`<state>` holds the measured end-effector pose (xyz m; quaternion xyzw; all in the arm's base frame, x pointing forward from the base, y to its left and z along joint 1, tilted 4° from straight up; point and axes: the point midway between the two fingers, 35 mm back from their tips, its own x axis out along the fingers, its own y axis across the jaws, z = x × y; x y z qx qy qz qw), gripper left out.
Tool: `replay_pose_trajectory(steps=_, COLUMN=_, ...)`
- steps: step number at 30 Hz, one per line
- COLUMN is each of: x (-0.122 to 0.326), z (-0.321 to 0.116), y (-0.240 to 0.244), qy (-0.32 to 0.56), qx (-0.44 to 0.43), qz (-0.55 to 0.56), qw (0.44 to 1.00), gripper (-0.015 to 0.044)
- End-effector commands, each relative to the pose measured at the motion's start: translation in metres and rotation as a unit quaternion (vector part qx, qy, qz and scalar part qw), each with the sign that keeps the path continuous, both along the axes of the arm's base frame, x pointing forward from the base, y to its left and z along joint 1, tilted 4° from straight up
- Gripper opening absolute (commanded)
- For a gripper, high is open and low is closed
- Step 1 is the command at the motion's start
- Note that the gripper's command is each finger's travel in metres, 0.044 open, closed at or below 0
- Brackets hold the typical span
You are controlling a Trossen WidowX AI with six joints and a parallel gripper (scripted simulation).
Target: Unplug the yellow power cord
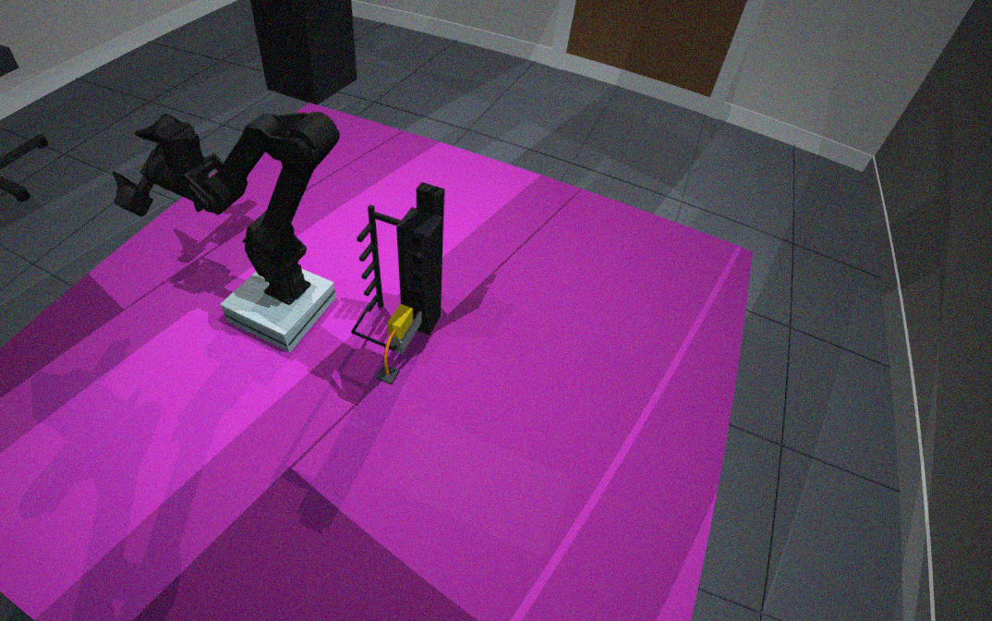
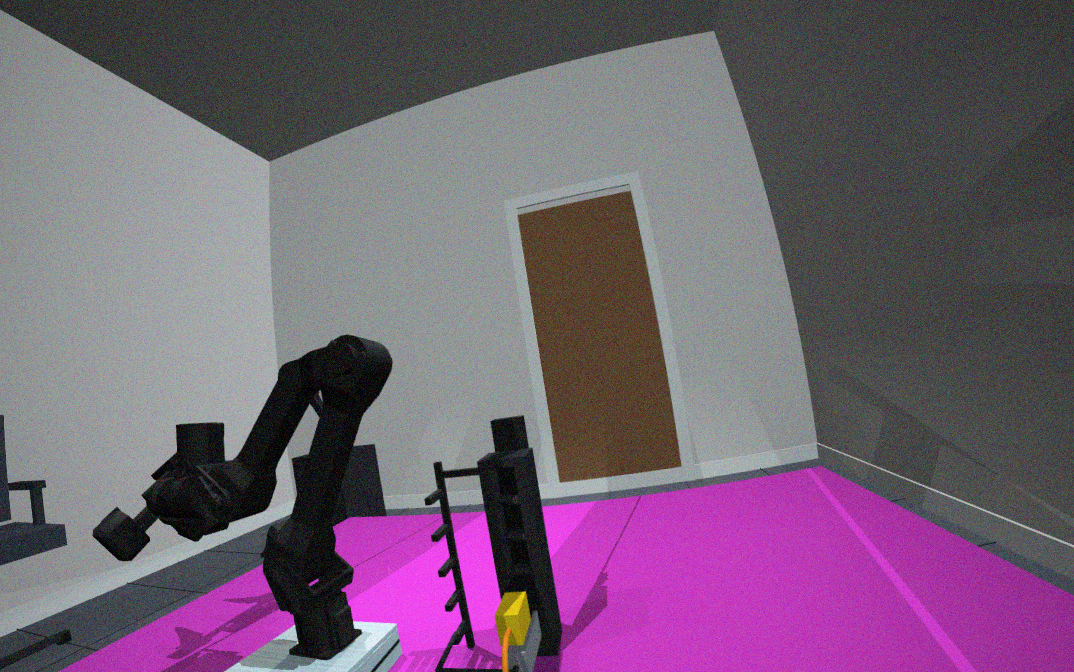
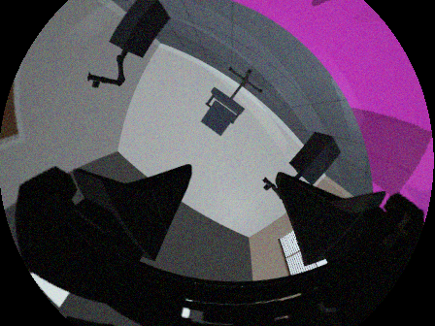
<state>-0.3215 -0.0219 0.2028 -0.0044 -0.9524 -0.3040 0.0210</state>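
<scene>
The yellow plug (image 1: 400, 321) (image 2: 513, 616) is low at the front of a tall black upright (image 1: 431, 271) (image 2: 546, 586) with several recesses in its face. A grey block (image 1: 407, 338) (image 2: 532, 643) is beside and below the plug. Whether the plug is seated in a socket cannot be told. Its orange-yellow cord (image 1: 386, 355) (image 2: 505, 648) runs down to a small dark plate (image 1: 387, 376). My gripper (image 1: 126, 154) (image 2: 159, 488) (image 3: 235, 173) is open and empty, raised at the left, well away from plug, cord and upright. The wrist view shows none of them.
A black rail (image 1: 375, 256) (image 2: 453, 546) with several pegs stands left of the upright, on the side towards the arm. The arm's pale base (image 1: 256, 316) (image 2: 372, 640) is left of the rail. A large dark box (image 1: 310, 54) stands behind the arm.
</scene>
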Motion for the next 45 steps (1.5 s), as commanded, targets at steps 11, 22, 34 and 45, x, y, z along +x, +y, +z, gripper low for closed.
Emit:
replay_pose_trajectory(steps=11, x=0.028, z=-0.035, y=-0.156, qy=-0.097, qx=0.142, qz=0.248, qw=0.953, gripper=0.0160)
replay_pose_trajectory(steps=22, x=0.162, z=-0.072, y=-0.290, qy=-0.118, qx=0.335, qz=0.518, qw=0.778, gripper=0.0160)
replay_pose_trajectory(steps=34, x=0.366, z=-0.107, y=-0.308, qy=-0.031, qx=0.524, qz=0.723, qw=0.450, gripper=0.0160)
replay_pose_trajectory(steps=45, x=0.507, z=-0.123, y=-0.214, qy=0.127, qx=0.623, qz=0.765, qw=0.098, gripper=0.0160)
